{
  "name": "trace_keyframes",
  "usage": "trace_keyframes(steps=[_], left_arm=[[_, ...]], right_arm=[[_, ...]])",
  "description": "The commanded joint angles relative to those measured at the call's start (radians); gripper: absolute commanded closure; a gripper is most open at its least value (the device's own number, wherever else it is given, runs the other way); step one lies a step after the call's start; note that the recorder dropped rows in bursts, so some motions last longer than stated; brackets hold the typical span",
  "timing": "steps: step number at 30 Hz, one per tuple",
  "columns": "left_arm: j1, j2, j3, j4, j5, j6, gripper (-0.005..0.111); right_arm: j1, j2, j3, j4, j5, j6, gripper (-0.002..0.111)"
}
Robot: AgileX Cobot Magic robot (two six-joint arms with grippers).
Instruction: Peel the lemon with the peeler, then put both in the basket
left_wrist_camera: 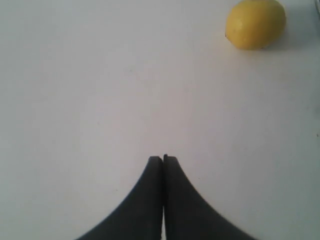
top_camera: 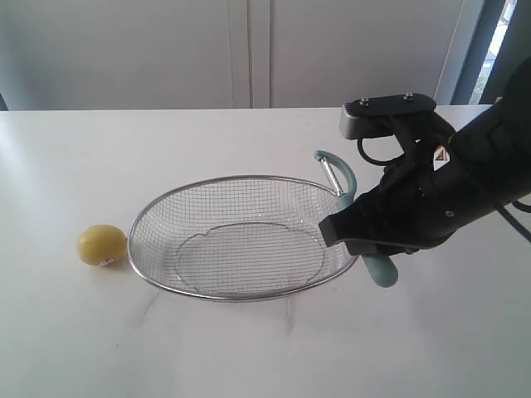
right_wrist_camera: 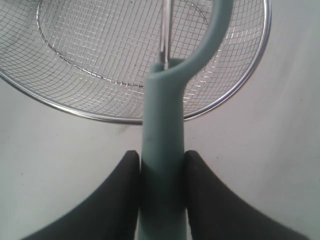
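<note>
The yellow lemon (top_camera: 101,245) with its small sticker rests on the white table, just left of the wire-mesh basket (top_camera: 241,298). My right gripper (top_camera: 365,240) is shut on the thick handle of the teal peeler (top_camera: 336,170) at the basket's right rim. In the right wrist view the fingers (right_wrist_camera: 197,180) press both sides of the peeler (right_wrist_camera: 162,125), whose loop head and blade reach over the basket (right_wrist_camera: 100,118). The left gripper (left_wrist_camera: 163,159) is shut with nothing in it above bare table, well apart from the lemon (left_wrist_camera: 255,23). It does not show in the exterior view.
The basket holds nothing. White table surface (top_camera: 249,356) stretches in front of and behind it. The right arm's black body (top_camera: 465,182) hangs over the table's right side. A pale wall stands behind the table.
</note>
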Motion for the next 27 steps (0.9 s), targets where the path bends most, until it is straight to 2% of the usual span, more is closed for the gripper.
trace_keyframes(steps=[1,12,17,21,27], left_arm=[[0.002,0.069,-0.019,-0.008,0.001,0.003,0.107],[0.002,0.174,-0.019,-0.020,-0.079,0.035,0.107],[0.002,0.245,-0.027,-0.076,-0.138,0.098,0.107],[0.002,0.320,-0.083,-0.101,-0.112,0.113,0.107],[0.002,0.436,-0.183,-0.210,-0.096,0.240,0.107]], right_arm=[[-0.005,-0.009,0.003,0.005,-0.009,-0.012,0.108],[-0.005,-0.009,0.003,0.007,-0.011,-0.011,0.108],[-0.005,-0.009,0.003,0.007,-0.011,-0.011,0.108],[-0.005,-0.009,0.003,0.007,-0.011,-0.011,0.108],[-0.005,-0.009,0.003,0.007,-0.011,-0.011,0.108]])
